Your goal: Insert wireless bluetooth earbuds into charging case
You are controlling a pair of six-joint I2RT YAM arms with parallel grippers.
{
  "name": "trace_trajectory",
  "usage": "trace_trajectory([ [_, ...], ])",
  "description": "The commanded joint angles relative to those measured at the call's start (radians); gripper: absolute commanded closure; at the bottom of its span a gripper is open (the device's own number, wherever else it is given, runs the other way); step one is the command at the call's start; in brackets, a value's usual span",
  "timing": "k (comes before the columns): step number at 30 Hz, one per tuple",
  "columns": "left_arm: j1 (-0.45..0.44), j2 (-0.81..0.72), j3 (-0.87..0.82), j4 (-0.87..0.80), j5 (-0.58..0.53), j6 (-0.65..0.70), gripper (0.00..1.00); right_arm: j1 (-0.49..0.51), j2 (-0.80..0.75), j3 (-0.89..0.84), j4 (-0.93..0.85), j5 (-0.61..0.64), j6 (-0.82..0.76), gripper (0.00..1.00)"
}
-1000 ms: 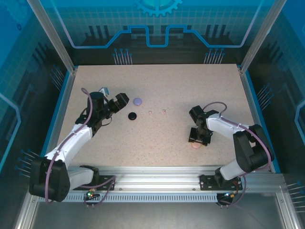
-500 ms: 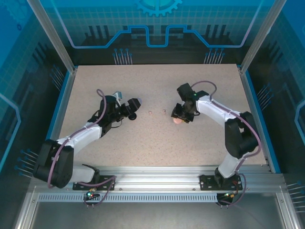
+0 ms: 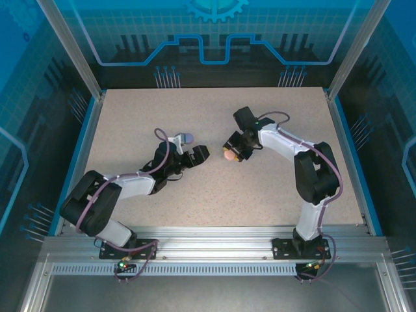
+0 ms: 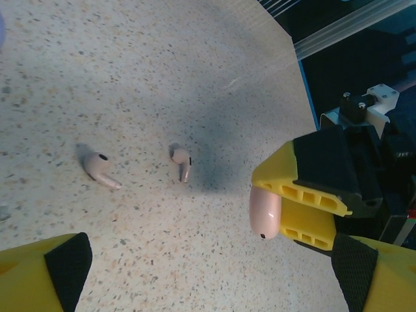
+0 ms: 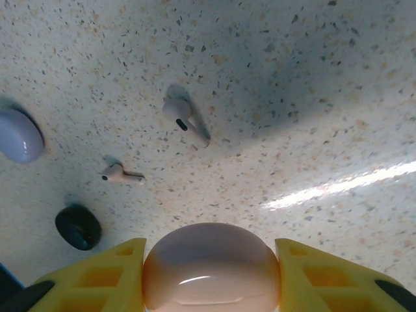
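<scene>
Two pale pink earbuds lie on the table, one (image 4: 97,168) left of the other (image 4: 182,161); the right wrist view shows them as well (image 5: 183,117) (image 5: 118,173). My right gripper (image 5: 211,260) is shut on the round pink charging case (image 5: 211,270), lid closed, held just above the table near the earbuds. From above, the case (image 3: 228,154) sits at the tip of the right gripper (image 3: 233,151). My left gripper (image 3: 197,154) is open and holds nothing, close to the left of the case. The left wrist view shows the pink case (image 4: 265,211) edge-on.
A lavender case (image 5: 19,135) (image 3: 188,137) and a black case (image 5: 78,227) lie on the table left of the earbuds. The speckled table (image 3: 273,188) has blue rails along its sides.
My right arm has carried the pink case from the near right of the table to the middle. My left arm has swung right toward the same spot, still open.
</scene>
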Motion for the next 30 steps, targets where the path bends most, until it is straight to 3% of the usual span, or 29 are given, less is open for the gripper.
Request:
trace_trajectory([
  [1, -0.023, 0.031, -0.002, 0.118, 0.003, 0.004, 0.02, 0.021, 0.0, 0.031, 0.002, -0.003, 0.149, 0.66],
  [6, -0.039, 0.072, 0.008, 0.158, 0.032, -0.002, 0.1, 0.038, -0.007, 0.064, -0.014, 0.016, 0.213, 0.66],
  [12, -0.049, 0.113, 0.027, 0.196, 0.055, -0.011, 0.31, 0.059, 0.005, 0.126, -0.034, 0.019, 0.234, 0.66],
  [30, -0.056, 0.164, 0.079, 0.242, 0.04, -0.029, 0.38, 0.107, 0.015, 0.148, -0.027, 0.005, 0.237, 0.66],
])
